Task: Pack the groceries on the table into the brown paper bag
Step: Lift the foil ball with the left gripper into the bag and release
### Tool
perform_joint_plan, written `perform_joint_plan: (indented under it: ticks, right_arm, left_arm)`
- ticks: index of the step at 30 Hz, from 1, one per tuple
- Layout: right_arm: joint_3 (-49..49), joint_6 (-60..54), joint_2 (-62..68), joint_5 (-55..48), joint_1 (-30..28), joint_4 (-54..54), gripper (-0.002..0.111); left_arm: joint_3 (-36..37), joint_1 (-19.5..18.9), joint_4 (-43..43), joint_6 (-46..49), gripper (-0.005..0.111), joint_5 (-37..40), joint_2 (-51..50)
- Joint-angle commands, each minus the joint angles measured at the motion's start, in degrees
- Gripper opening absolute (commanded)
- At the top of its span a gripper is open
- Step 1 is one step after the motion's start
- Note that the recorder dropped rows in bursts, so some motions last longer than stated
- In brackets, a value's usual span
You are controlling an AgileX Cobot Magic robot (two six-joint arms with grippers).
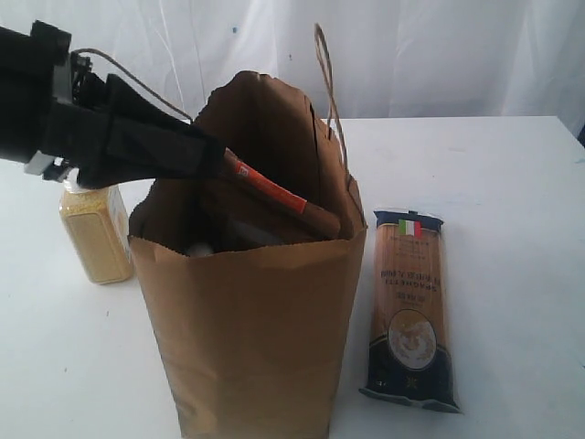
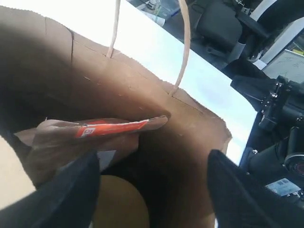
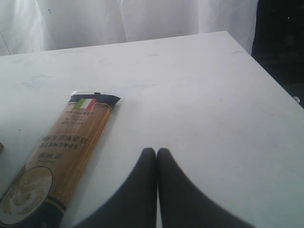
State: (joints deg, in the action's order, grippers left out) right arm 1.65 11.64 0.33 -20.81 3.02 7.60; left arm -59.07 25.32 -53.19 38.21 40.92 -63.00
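The brown paper bag (image 1: 256, 320) stands upright in the middle of the table (image 1: 512, 183). My left gripper (image 1: 199, 155) reaches over its mouth from the left. In the left wrist view the left gripper (image 2: 152, 190) is open wide, its fingers (image 2: 71, 194) spread apart. The brown orange-labelled pouch (image 1: 274, 194) lies slanted across the bag's opening, beside one finger and not clamped. A round lid (image 2: 118, 204) shows deeper in the bag. The yellow-grain bottle (image 1: 94, 233) stands left of the bag. The spaghetti packet (image 1: 409, 306) lies flat to its right. My right gripper (image 3: 156, 151) is shut, empty, above bare table near the packet (image 3: 66, 147).
The bag's cord handle (image 1: 327, 87) sticks up above its far rim. A white curtain (image 1: 411, 46) hangs behind the table. The table's right edge (image 3: 266, 90) runs close to the right gripper. Dark equipment (image 2: 280, 109) stands beyond the table.
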Motion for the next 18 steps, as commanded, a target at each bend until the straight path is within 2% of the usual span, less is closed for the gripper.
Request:
perform_joint_plan:
  ticks: [1, 6, 15, 18]
  right_arm:
    - [-0.1, 0.6, -0.3, 0.3, -0.2, 0.0, 0.0]
    - [-0.1, 0.6, -0.3, 0.3, -0.2, 0.0, 0.0]
    - [-0.1, 0.6, -0.3, 0.3, -0.2, 0.0, 0.0]
    - [-0.1, 0.6, -0.3, 0.3, -0.2, 0.0, 0.0]
  left_arm:
    - [-0.3, 0.2, -4.2, 0.2, 0.066, 1.0, 0.3]
    - [-0.3, 0.2, -11.1, 2.2, 0.064, 3.7, 0.3]
    - [-0.3, 0.2, -30.6, 8.7, 0.056, 17.1, 0.8]
    - [-0.3, 0.2, -39.6, 15.2, 0.056, 19.3, 2.7]
